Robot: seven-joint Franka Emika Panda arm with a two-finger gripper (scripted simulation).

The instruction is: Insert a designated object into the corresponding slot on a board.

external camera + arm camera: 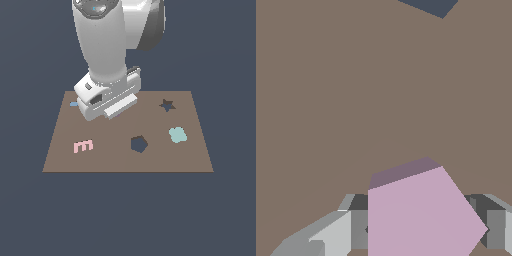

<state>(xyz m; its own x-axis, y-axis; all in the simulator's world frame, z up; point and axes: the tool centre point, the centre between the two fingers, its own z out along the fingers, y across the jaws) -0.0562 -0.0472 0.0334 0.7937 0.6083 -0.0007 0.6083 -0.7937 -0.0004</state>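
A large white robot arm [107, 45] reaches down over a flat brown board [100, 160] on a dark blue-grey ground. The board is the landmark here. Near its middle sits the slot [139, 144], a dark polygonal hole, empty. Farther back from the slot is a dark star-shaped hole [167, 105]; between the two, toward the exterior view's right, lies a teal lobed piece [177, 134]. A pink E-shaped piece [83, 146] lies well apart from the slot on the exterior view's left.

The gripper [120, 111] hangs low over the board's far part. In the wrist view, the lilac block [418, 215] sits between grey fingers [496, 229]; they appear clamped on it, though contact is not fully visible.

Judged so: the grasp seems done; carrying, aligning and inserting remain.
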